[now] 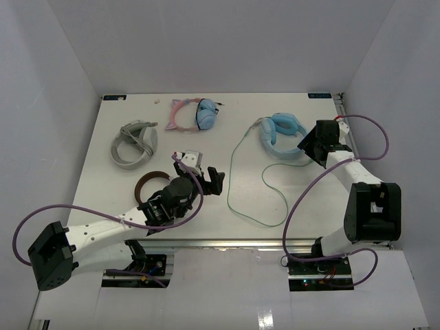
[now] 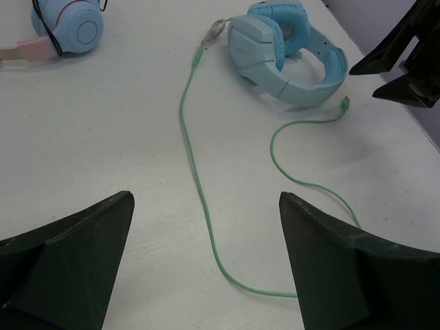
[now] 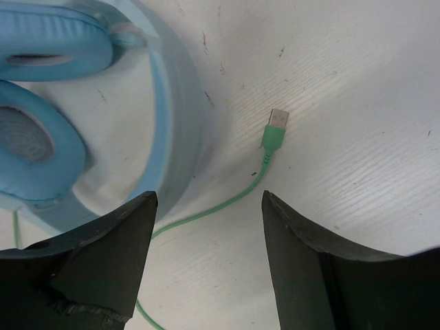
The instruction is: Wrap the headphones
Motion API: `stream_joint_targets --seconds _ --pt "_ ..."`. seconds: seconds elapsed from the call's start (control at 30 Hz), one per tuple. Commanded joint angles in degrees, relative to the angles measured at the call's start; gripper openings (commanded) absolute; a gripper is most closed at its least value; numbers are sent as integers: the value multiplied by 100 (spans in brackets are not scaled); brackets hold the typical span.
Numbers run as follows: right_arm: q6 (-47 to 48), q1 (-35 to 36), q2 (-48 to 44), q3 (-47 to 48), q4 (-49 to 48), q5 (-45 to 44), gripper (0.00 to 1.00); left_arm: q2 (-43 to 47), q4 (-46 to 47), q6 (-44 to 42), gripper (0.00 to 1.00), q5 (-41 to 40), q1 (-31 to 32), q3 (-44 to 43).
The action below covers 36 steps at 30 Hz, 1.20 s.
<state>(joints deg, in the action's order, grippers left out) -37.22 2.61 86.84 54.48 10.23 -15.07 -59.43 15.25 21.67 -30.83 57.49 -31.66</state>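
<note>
- The headphones (image 1: 282, 135) lie on their side toward the far right of the table (image 1: 240, 103), earcups together and headband curving toward the right arm.
- Their pale green cable (image 1: 231, 180) is fully unwound. It leaves the earcup on the side away from the right arm, runs toward the near table edge, bends round and comes back up to the headband.
- Its USB plug (image 3: 277, 120) lies flat just beside the headband, not touching it.
- By my reading the wrapping has not begun, and the step in hand is getting hold of the cable.
- The right gripper (image 3: 207, 196) hovers over the plug and headband, fingers apart, holding nothing.
- The left gripper (image 2: 205, 199) is well apart from the headphones on their near left, also spread and empty, with the cable's long run lying between its fingers in the wrist view.
- The next move probably calls for a low, precise pinch on the thin cable or plug. One arm would steady the headphones while the other winds the cord round them.
- The cable lies flat on the table, so a pinch could slide off it.
- A pink cat-ear pair (image 1: 196, 113), a grey pair (image 1: 134, 144) and a dark brown ring (image 1: 152, 184) sit well left of the headphones, none touching the cable.
</note>
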Motion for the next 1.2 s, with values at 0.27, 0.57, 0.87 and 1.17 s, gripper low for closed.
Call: stream_joint_targets --seconds 0.27,0.57,0.87,1.17 --pt "-122 -6 147 363 -208 -101 71 -44 40 -25 98 74 16 -177" --pt "-78 0 1064 889 -258 -24 68 -230 51 -83 98 275 16 -251" --pt "219 -6 1617 1271 -247 -93 62 -497 119 -163 98 647 16 -330" --pt "490 -3 1819 1586 -97 3 48 -490 119 -169 97 675 16 -323"
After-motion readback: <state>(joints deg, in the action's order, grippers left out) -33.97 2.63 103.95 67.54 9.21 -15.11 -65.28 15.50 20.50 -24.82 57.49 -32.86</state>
